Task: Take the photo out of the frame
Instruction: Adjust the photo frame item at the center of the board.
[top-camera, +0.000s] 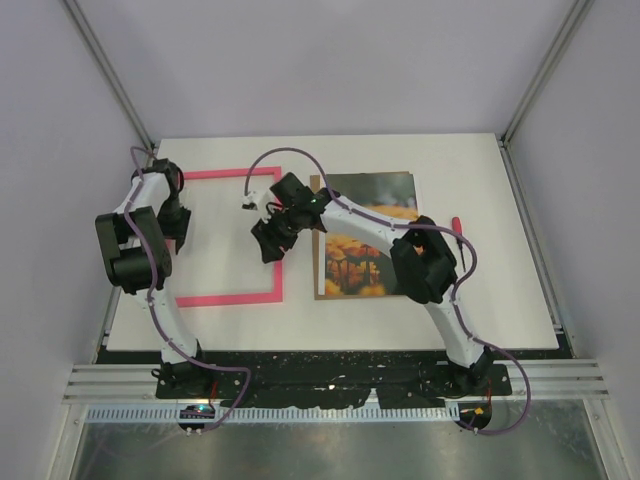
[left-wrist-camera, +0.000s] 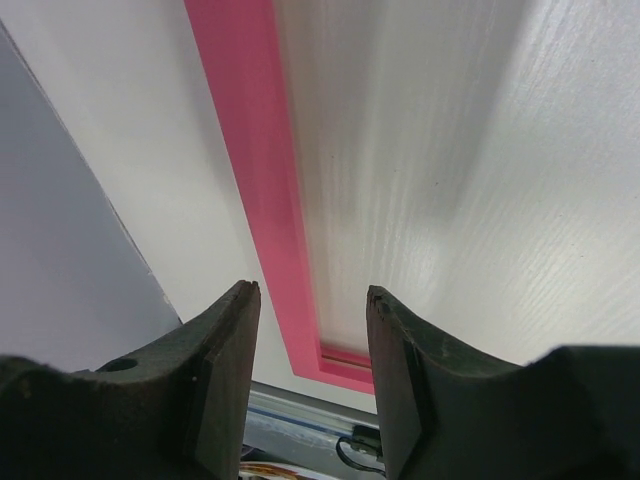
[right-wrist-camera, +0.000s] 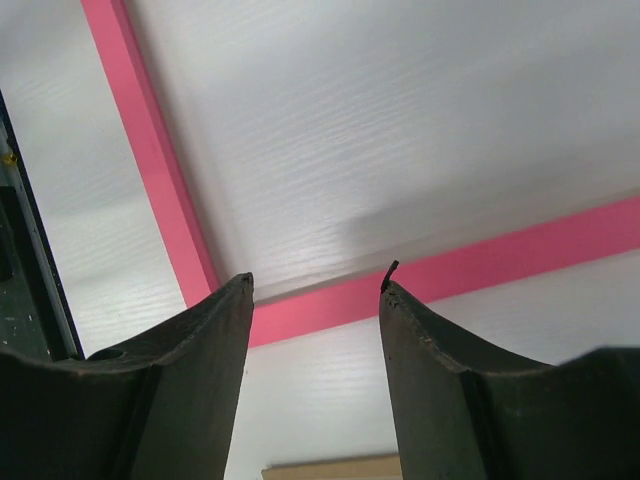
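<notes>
Photo (top-camera: 372, 235) lies flat on the brown board (top-camera: 319, 275), out of the frame (top-camera: 228, 299). It is just to the right of my right gripper (right-wrist-camera: 315, 282). I think it is thin, light and bendy, and easy to crease. It lies so flat that I would slip a finger under one edge or corner and pinch there softly. My right gripper is spread apart and holds nothing. A corner of the frame is below it. My left gripper (left-wrist-camera: 310, 295) is spread and empty too, over the frame's left side.
</notes>
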